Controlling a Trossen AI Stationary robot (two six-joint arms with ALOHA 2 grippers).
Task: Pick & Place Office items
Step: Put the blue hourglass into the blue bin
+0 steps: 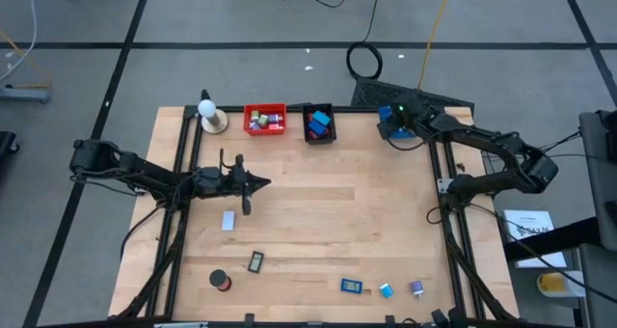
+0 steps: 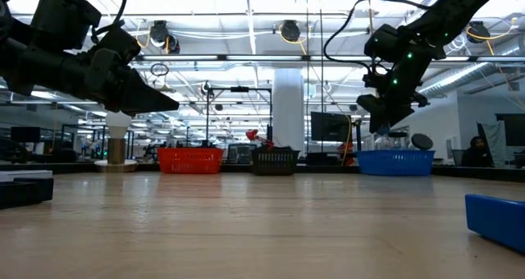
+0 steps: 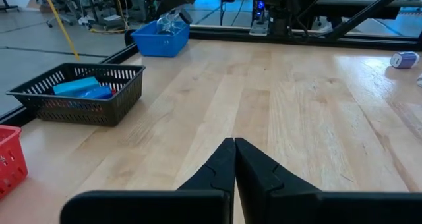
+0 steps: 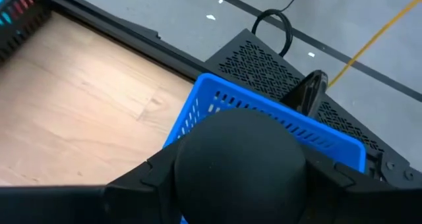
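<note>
A white ball on a tan base (image 1: 209, 114) stands at the far left corner of the wooden surface (image 1: 328, 222), beside a red bin (image 1: 264, 119) of small pieces and a black bin (image 1: 318, 123) holding blue blocks. The left pincer (image 1: 258, 182) hovers over the left half of the surface with its fingers (image 3: 227, 165) pressed together and nothing between them, bare wood ahead of it. Just below it lies a light block (image 1: 228, 221); nearer the front edge sit a black roll (image 1: 222, 281) and a black-framed rectangle (image 1: 255, 261). Toward the front right lie a blue piece (image 1: 351, 287), a light-blue block (image 1: 386, 290) and a purple clip (image 1: 416, 288). At the far right corner the right pincer (image 1: 400, 116) hangs above the blue bin (image 4: 264, 115), gripping a round black roll (image 4: 241, 155) that fills its spread jaws.
</note>
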